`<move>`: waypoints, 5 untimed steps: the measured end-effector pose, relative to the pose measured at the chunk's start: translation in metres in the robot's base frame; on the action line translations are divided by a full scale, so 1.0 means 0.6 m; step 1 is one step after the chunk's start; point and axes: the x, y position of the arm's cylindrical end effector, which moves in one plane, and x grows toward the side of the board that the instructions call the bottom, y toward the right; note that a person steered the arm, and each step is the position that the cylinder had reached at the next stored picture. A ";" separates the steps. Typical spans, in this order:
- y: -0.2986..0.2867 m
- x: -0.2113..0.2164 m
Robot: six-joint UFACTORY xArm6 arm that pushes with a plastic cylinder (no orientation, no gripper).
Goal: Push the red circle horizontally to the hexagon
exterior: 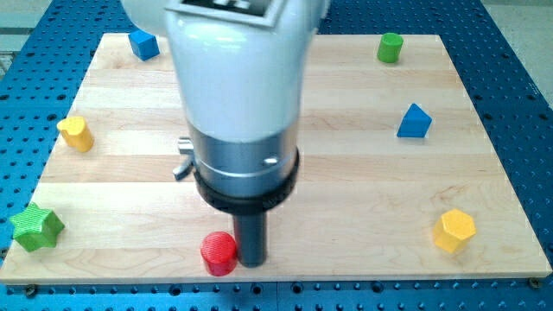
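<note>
Red circle (219, 252): low on the worktop near the view's bottom edge, a bit left of centre, sitting right against the left side of the rod.
Tip (252, 263): there's no claw here to clench or release, just a dark rod, and its lower end is down on the wood, just to the right of the red circle, touching or nearly so.
Yellow hexagon (454, 230): far off at the view's right, slightly higher than the red circle, well apart from it.
Worktop (363, 173): pale wooden board on a blue perforated base.
Between them: bare wood along the bottom strip.
Others: blue triangular block (414, 121) at right; green cylinder (390, 47) top right; blue cube (143, 44) top left; yellow heart (76, 133) at left; green star (36, 227) hanging over the left edge.
</note>
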 end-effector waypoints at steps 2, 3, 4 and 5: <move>0.099 -0.035; 0.101 0.037; 0.090 0.037; 0.059 0.037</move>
